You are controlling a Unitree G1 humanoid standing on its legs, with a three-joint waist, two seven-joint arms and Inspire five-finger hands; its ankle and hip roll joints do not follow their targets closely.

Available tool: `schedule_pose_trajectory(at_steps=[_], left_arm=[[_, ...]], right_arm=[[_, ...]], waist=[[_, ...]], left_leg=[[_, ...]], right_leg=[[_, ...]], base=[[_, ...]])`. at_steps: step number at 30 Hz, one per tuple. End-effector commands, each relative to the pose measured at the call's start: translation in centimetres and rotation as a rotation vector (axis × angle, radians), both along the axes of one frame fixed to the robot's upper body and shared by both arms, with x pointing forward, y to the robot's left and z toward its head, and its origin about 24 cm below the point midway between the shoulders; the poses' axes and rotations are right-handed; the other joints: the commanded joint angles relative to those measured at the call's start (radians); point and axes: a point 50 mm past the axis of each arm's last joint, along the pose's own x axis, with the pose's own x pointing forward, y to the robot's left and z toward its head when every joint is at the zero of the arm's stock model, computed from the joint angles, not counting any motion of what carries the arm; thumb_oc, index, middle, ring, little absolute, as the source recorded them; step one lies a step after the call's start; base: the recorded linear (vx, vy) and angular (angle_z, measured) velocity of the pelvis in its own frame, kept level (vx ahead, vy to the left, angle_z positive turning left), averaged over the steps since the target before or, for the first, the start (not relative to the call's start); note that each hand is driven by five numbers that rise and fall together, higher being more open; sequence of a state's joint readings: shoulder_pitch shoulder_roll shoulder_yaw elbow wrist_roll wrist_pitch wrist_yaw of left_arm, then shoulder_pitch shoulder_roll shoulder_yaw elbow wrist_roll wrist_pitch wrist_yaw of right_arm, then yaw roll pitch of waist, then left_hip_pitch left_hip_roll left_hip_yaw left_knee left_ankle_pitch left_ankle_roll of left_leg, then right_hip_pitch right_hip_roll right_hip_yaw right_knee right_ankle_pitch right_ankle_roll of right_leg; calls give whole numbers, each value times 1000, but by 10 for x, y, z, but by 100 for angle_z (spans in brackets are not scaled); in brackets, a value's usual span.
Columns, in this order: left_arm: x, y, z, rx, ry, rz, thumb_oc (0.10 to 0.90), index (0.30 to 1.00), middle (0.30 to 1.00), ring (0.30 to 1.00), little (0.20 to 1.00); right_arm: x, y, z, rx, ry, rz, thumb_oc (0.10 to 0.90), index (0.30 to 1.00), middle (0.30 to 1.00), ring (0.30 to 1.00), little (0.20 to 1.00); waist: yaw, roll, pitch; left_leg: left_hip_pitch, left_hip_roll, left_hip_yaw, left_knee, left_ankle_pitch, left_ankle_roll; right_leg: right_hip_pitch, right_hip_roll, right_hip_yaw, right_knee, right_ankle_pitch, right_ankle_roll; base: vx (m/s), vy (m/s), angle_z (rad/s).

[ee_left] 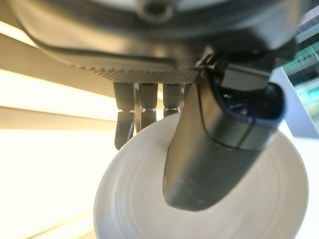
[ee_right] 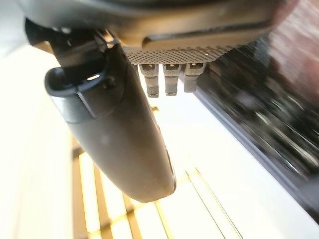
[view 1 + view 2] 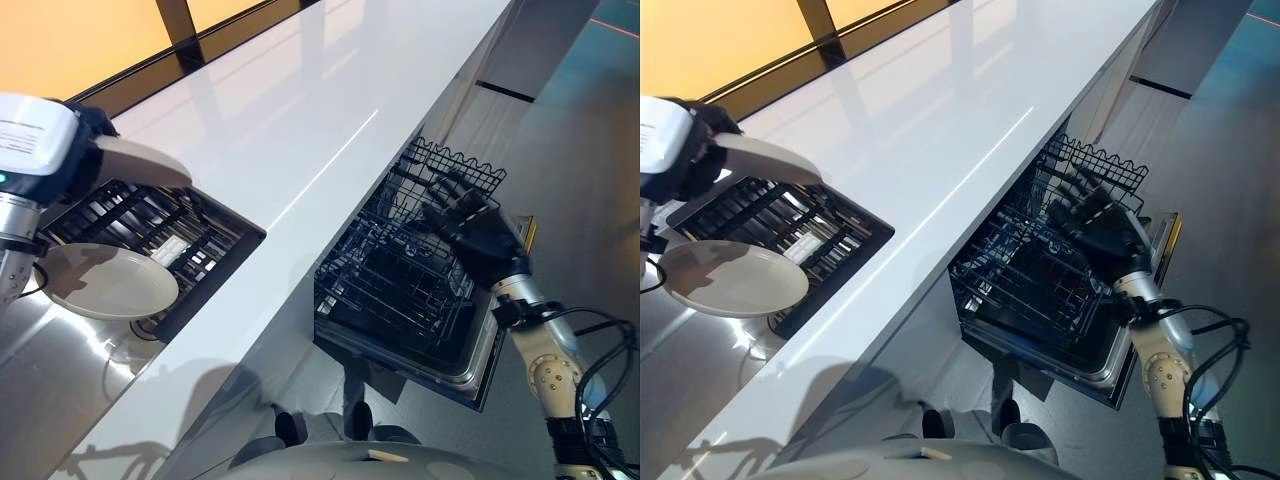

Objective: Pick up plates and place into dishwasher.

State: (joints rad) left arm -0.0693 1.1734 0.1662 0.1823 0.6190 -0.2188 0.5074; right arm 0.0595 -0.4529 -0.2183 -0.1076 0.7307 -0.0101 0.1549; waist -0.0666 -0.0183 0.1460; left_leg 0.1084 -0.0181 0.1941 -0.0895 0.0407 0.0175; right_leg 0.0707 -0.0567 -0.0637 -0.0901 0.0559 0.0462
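Note:
My left hand [image 3: 88, 128] is at the far left above the counter, shut on a cream plate [image 3: 142, 165] that sticks out to the right of it. In the left wrist view the thumb [image 1: 214, 149] presses on the plate [image 1: 279, 194] while the fingers curl behind its rim. A second cream plate [image 3: 105, 282] lies flat below it, by the black drying rack [image 3: 165, 232]. The pulled-out dishwasher rack [image 3: 395, 295] sits under the counter edge. My right hand [image 3: 468, 225] hovers open over the rack's far side, fingers spread, holding nothing.
A long white countertop [image 3: 300, 120] runs between the drying rack and the dishwasher. The dishwasher door [image 3: 480, 370] hangs open over the grey floor. An upright wire section [image 3: 455, 165] stands at the rack's far end.

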Motion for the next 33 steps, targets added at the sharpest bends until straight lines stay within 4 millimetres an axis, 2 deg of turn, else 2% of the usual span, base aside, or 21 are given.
schedule_pose_trajectory(at_steps=[1, 3, 6, 9, 13, 18, 22, 33], left_arm=[[-22, 0, 68, -77, -415, -32, 100, 300, 300, 300, 200], [-28, -5, 73, -97, -484, -54, 100, 300, 300, 300, 200], [-32, -15, 81, -121, -567, -116, 100, 300, 300, 300, 200], [-29, -36, 88, -151, -594, -233, 100, 300, 300, 300, 200], [-18, -73, 83, -218, -530, -452, 100, 300, 300, 300, 200], [-2, -119, 68, -259, -389, -659, 100, 300, 300, 300, 200], [6, -136, 68, -290, -327, -738, 100, 300, 300, 300, 200], [19, -158, 67, -302, -233, -815, 100, 300, 300, 300, 200]], right_arm=[[-24, -27, 99, -416, -511, -382, 800, 900, 900, 900, 900], [-36, -28, 116, -515, -617, -424, 800, 900, 900, 900, 900], [-39, -18, 136, -606, -716, -375, 800, 900, 900, 900, 900], [-30, -1, 149, -662, -748, -238, 800, 900, 900, 900, 900], [-11, 27, 152, -743, -726, -82, 800, 900, 900, 900, 900], [4, 55, 160, -885, -784, -100, 800, 900, 900, 900, 900], [11, 68, 165, -986, -811, -95, 800, 900, 900, 900, 900], [26, 101, 167, -962, -835, 29, 800, 900, 900, 900, 900]], waist=[[-46, 52, -90], [-50, 53, -94], [-48, 53, -95], [-34, 49, -94], [-9, 42, -99], [15, 39, -97], [21, 38, -93], [38, 37, -91]], left_leg=[[22, -62, -30, 2, -131, 37], [22, -62, -36, 2, -131, 39], [26, -61, -46, 2, -131, 39], [32, -63, -60, 2, -131, 35], [35, -62, -81, 3, -128, 23], [32, -50, -105, 4, -118, 16], [36, -48, -117, 4, -116, 17], [40, -45, -132, 4, -113, 9]], right_leg=[[-24, 50, -15, 73, -86, 64], [-29, 58, -2, 88, -96, 58], [-30, 64, 3, 109, -112, 49], [-21, 70, -5, 106, -115, 40], [-4, 72, -21, 85, -111, 32], [-2, 72, -50, 130, -141, 26], [-2, 71, -61, 156, -158, 23], [18, 70, -86, 151, -165, 16]], base=[[0, 0, 0], [1, -18, -1], [-6, -42, -5], [-18, -53, -7], [-13, -65, 2], [0, -74, 25], [7, -55, 24], [2, -23, 11]])
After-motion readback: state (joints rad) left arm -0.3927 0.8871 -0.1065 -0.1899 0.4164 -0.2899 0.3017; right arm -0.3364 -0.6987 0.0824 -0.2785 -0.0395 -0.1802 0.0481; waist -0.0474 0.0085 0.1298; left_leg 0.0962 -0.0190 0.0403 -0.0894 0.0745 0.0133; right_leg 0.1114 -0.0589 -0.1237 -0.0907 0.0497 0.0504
